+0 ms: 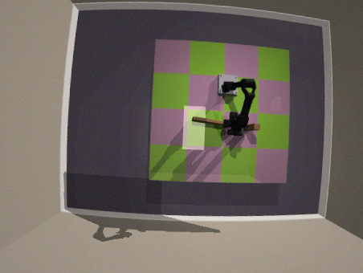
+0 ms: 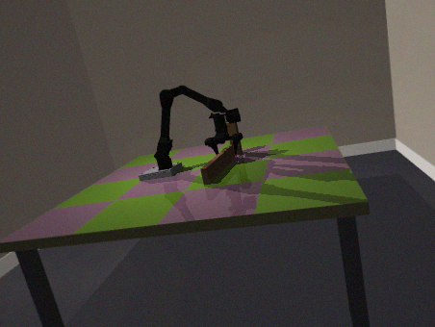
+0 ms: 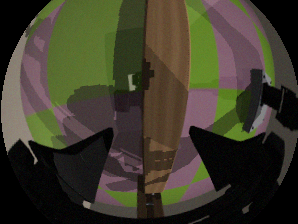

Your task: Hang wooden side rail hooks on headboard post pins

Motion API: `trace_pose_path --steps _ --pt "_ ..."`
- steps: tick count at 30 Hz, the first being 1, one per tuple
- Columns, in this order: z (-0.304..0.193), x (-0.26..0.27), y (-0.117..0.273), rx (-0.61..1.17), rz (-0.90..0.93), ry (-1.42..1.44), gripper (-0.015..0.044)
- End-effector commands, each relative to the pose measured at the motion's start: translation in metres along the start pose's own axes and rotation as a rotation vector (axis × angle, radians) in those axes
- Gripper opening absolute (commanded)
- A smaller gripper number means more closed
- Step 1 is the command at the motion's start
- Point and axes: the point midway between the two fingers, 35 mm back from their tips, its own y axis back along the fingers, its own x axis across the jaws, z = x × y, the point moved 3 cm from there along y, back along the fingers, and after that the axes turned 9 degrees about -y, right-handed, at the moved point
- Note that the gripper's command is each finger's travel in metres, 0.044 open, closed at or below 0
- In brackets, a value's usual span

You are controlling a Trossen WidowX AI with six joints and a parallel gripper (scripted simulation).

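The wooden side rail [image 1: 206, 120] [image 2: 218, 164] [image 3: 166, 75] is seen on the checkered table [image 1: 173, 56] [image 2: 289, 213] [image 3: 75, 50], standing on its narrow edge, one end close to the headboard post [image 1: 254, 127] [image 2: 233, 129] [image 3: 143, 210]. The gripper [image 1: 234, 130] [image 2: 227, 150] [image 3: 152, 131] is placed above the rail near that end; its fingers are spread wide, one to each side, with nothing held between them. Progress: the rail appears roughly lined up with the post, but no lift is shown. Whether the hooks are seated on the pins cannot be told, the joint being too small and dark; from the low lie of the rail, hanging is judged still to be done. Left, on that judgement: grasp, raising of the hook end, seating of both hooks with the far end kept on the table, release and withdrawal. Orientation: in the top view the long axis is run nearly left to right, slightly slanted, with the far end at left and the hook end toward the post at right. In the wrist view it is run up and down the frame, with the post end lowermost.
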Motion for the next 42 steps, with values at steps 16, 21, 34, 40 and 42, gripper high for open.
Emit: trace_pose_path --steps 16,21,34,40,42 --pt "0.0020 -0.0026 -0.0175 -0.009 -0.007 -0.007 0.0282" --pt "0.0020 -0.0026 -0.0175 -0.009 -0.007 -0.007 0.0151" --pt "0.0020 -0.0026 -0.0175 -0.009 -0.007 -0.007 0.0000" --pt "0.0017 -0.0013 -0.0172 -0.009 -0.007 0.007 0.0000" --pt "0.0014 -0.0001 -0.0170 -0.009 -0.007 0.024 0.0000"
